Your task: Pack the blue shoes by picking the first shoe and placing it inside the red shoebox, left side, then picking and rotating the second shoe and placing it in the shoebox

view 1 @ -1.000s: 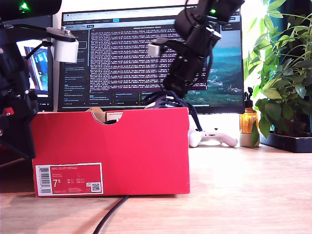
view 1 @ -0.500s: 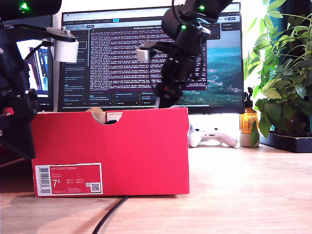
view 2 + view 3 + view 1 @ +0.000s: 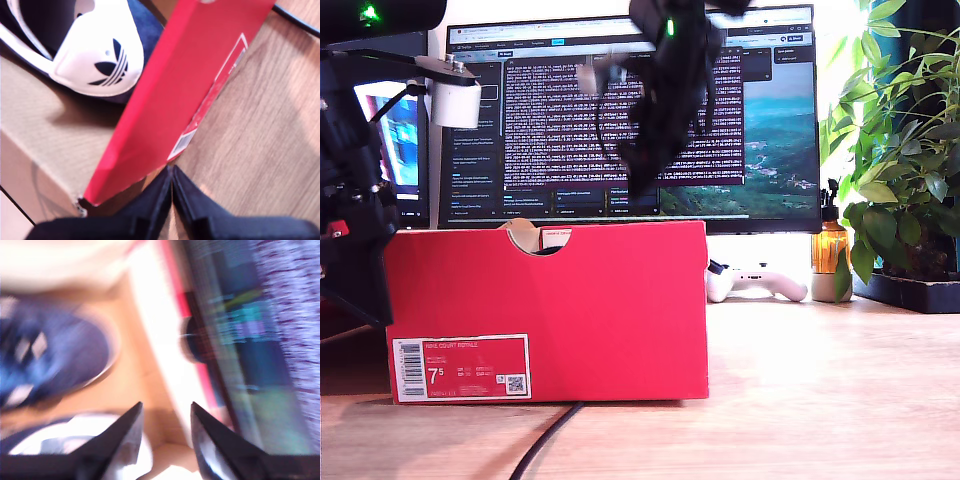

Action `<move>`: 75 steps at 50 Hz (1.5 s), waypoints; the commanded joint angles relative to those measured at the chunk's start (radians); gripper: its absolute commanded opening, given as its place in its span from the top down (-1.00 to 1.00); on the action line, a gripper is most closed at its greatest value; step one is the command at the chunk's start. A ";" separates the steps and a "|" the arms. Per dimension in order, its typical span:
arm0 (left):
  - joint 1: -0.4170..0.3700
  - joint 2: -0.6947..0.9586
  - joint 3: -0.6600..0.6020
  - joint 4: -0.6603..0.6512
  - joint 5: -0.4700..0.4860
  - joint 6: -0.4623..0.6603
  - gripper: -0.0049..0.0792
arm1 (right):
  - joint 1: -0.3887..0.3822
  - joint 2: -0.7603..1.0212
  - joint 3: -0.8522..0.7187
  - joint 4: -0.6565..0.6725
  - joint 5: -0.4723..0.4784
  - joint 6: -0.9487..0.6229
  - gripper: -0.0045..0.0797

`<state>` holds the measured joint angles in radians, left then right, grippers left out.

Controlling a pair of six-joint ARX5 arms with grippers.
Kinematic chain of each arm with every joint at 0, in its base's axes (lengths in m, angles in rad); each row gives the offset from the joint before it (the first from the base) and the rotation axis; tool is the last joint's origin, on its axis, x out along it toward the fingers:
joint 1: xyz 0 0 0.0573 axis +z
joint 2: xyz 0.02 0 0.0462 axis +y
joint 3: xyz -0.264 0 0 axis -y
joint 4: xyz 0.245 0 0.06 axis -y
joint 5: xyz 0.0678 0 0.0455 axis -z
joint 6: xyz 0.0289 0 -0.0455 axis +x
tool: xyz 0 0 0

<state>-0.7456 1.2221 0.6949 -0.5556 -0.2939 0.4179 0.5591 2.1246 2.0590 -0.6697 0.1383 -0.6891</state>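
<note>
**Shoes boxed, arms to clear**

Shoes (image 3: 55, 360) both appear to lie inside the box (image 3: 550, 310), so we judge the packing nearly done. Our second end effector (image 3: 165, 435) hangs above the box with jaws parted, empty; our first end effector (image 3: 171, 200), pinched shut on nothing, sits just outside the box wall. Next we pull clear. Behind the box on the counter (image 3: 820, 390): monitor (image 3: 770, 130), controller (image 3: 760, 283), plant (image 3: 900, 150); a cable (image 3: 545, 445) runs beneath.

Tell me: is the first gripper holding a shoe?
No. My first gripper has its fingers shut on nothing, outside the red shoebox; the shoe lies inside.
</note>
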 commanded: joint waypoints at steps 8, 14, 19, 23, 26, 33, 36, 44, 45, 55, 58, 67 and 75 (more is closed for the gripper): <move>-0.003 0.016 0.005 0.011 0.036 -0.008 0.93 | 0.011 0.010 0.138 -0.215 0.026 0.195 0.91; -0.003 0.016 0.005 0.027 0.069 -0.008 0.93 | -0.018 0.010 0.189 -0.337 0.018 0.408 0.91; -0.003 0.015 0.005 0.018 0.074 -0.011 0.93 | -0.047 0.010 0.196 -0.449 0.001 0.512 0.91; -0.003 0.014 0.005 -0.001 0.064 -0.046 0.93 | -0.079 0.010 0.196 -0.509 -0.038 0.539 0.91; -0.003 0.010 0.005 -0.026 0.048 -0.079 0.93 | -0.099 0.010 0.196 -0.527 -0.060 0.562 0.91; -0.004 -0.015 0.005 -0.075 0.005 -0.140 0.91 | -0.141 -0.014 0.196 -0.520 -0.076 0.615 0.91; -0.004 -0.038 0.005 -0.092 0.003 -0.156 0.91 | -0.150 -0.028 0.196 -0.513 -0.076 0.615 0.91; -0.004 -0.135 0.005 -0.127 0.001 -0.195 0.91 | -0.175 -0.063 0.196 -0.517 -0.076 0.623 0.91; -0.004 -0.149 0.005 -0.132 0.002 -0.195 0.91 | -0.179 -0.066 0.196 -0.518 -0.076 0.625 0.91; -0.002 -0.292 0.005 -0.137 0.005 -0.236 0.91 | -0.210 -0.069 0.194 -0.536 -0.075 0.640 0.91; 0.003 -0.330 0.005 -0.116 0.005 -0.236 0.91 | -0.220 -0.069 0.193 -0.536 -0.070 0.645 0.91; 0.061 -0.402 0.005 -0.032 0.010 -0.235 0.91 | -0.239 -0.082 0.188 -0.537 -0.030 0.654 0.91; 0.156 -0.417 0.005 0.056 0.099 -0.225 0.91 | -0.248 -0.106 0.185 -0.528 -0.014 0.655 0.91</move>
<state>-0.6128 0.8051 0.6949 -0.5323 -0.2230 0.1894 0.3050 2.0777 2.2459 -1.2053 0.1192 -0.0418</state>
